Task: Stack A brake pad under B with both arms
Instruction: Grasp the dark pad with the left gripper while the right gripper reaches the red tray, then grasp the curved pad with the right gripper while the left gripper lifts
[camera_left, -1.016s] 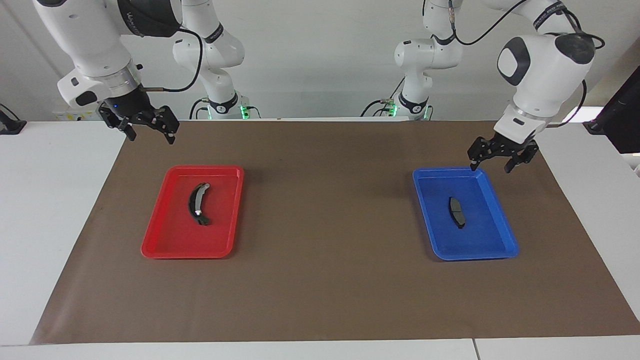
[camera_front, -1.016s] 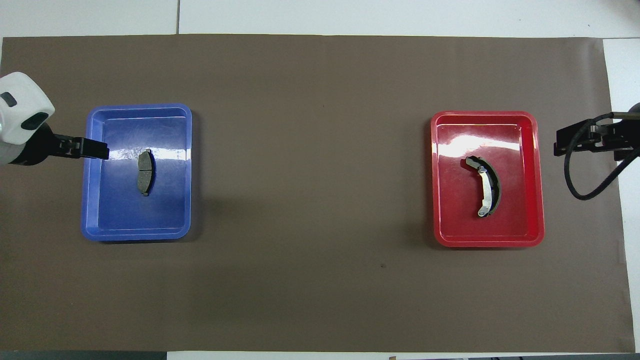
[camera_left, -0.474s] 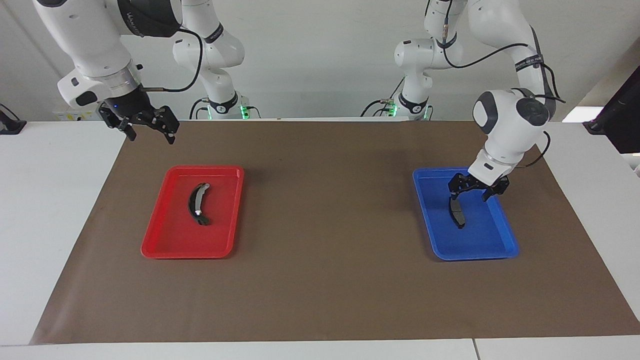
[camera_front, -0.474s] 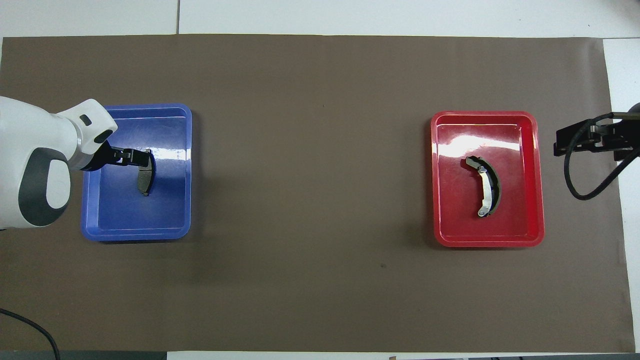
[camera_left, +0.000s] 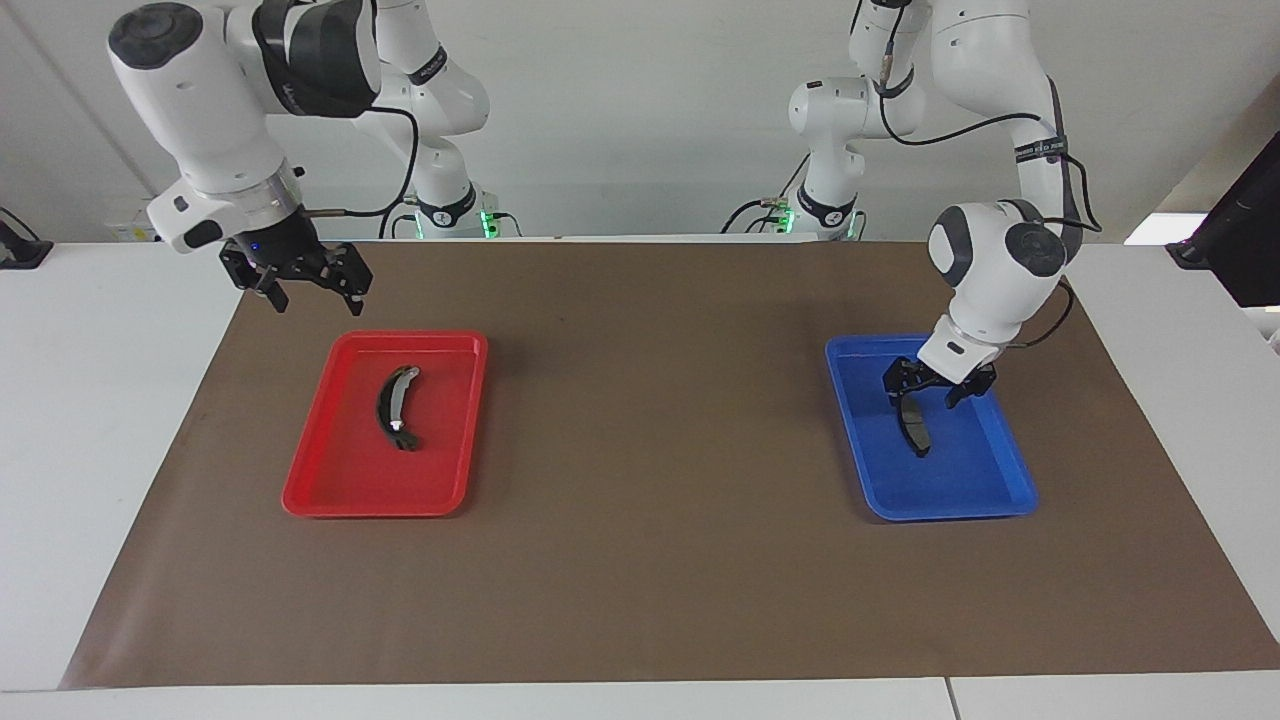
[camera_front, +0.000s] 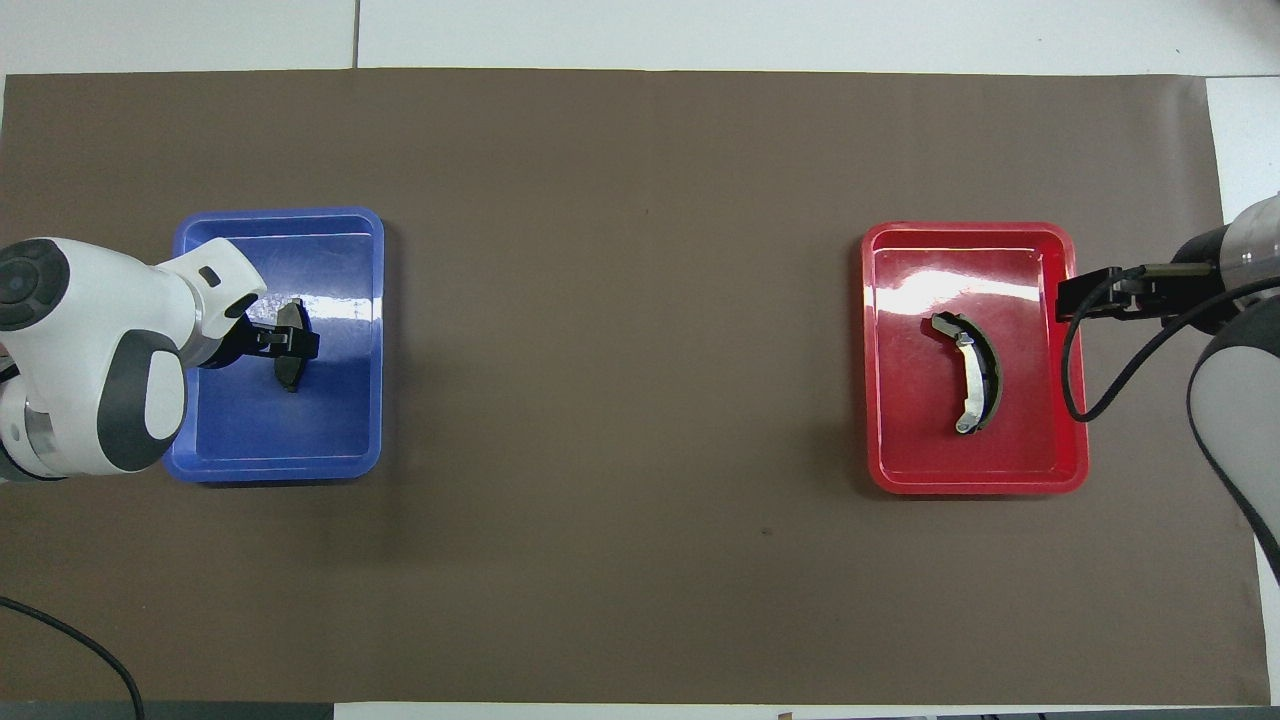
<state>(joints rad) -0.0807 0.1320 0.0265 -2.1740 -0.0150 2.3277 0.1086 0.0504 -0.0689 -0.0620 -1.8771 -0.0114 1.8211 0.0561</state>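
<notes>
- Facing view shows the left gripper (camera_left: 926, 391) low inside the blue tray (camera_left: 985, 495), its fingers apart and standing on the two sides of the A brake pad (camera_left: 914, 428), at the middle of the pad; I cannot tell if a finger touches the pad already
- The step in hand seems to be the grasp of this pad; to do it well, the fingers should go fully down to the tray floor and close across the short width, so the flat pad does not slip or tilt; the lift should be straight up, away from the tray wall
- The right gripper (camera_left: 312, 281) hangs with its fingers apart over the brown mat (camera_left: 640, 560), just beside the red tray (camera_left: 330, 495) where B (camera_left: 393, 407) lies; it should come over the middle of the curved piece, not its pale end
- Count: two arms; two grippers; two trays, one blue and one red; one A brake pad; one B; one mat
</notes>
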